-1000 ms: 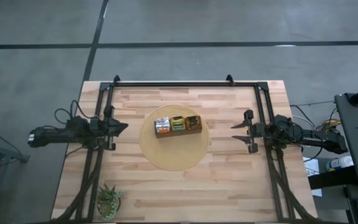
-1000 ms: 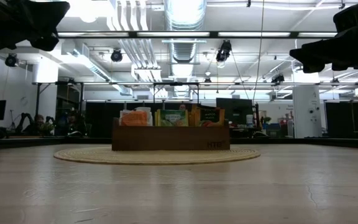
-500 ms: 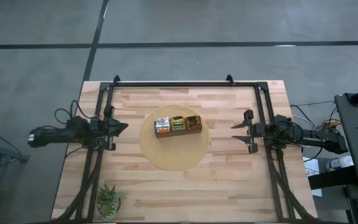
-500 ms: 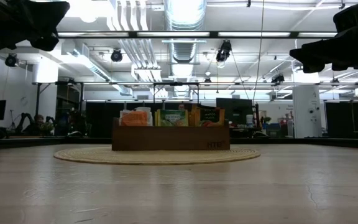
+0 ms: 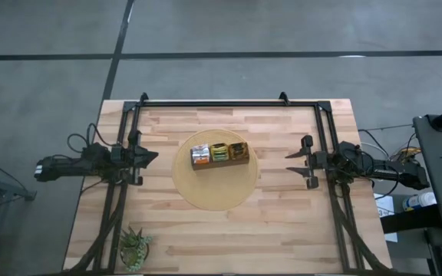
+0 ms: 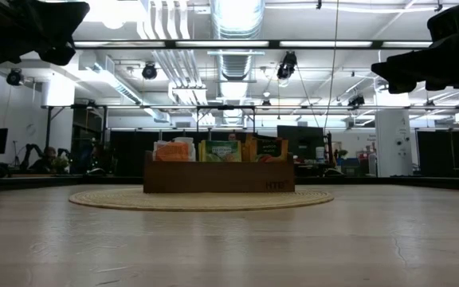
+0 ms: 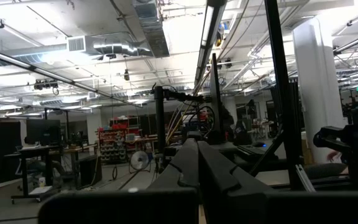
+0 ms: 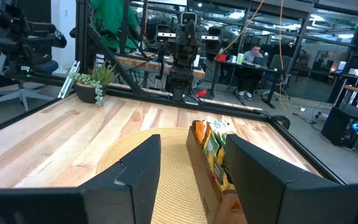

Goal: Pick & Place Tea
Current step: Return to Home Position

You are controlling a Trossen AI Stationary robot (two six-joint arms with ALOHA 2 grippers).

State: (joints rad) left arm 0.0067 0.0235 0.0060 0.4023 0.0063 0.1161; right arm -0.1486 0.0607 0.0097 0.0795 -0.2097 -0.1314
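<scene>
The tea sachets (image 5: 219, 152) stand upright in three bunches, orange, green and dark, inside the long brown box (image 5: 240, 159). The box rests on a round woven mat (image 5: 215, 192) at the table's middle. In the low view the sachets (image 6: 223, 150) stick up above the box's wall (image 6: 218, 177). My left gripper (image 5: 153, 156) hovers shut over the table's left side, pointing at the box; the left wrist view shows its fingers (image 7: 196, 149) together. My right gripper (image 5: 290, 163) hovers open on the right side, and the sachets (image 8: 215, 146) lie ahead of its spread fingers (image 8: 192, 142).
A small green potted plant (image 5: 134, 247) stands at the table's near left corner. A dark metal frame (image 5: 213, 102) runs along the far edge and down both sides. Bare wood lies between each gripper and the mat. People sit at desks in the room beyond (image 8: 250, 57).
</scene>
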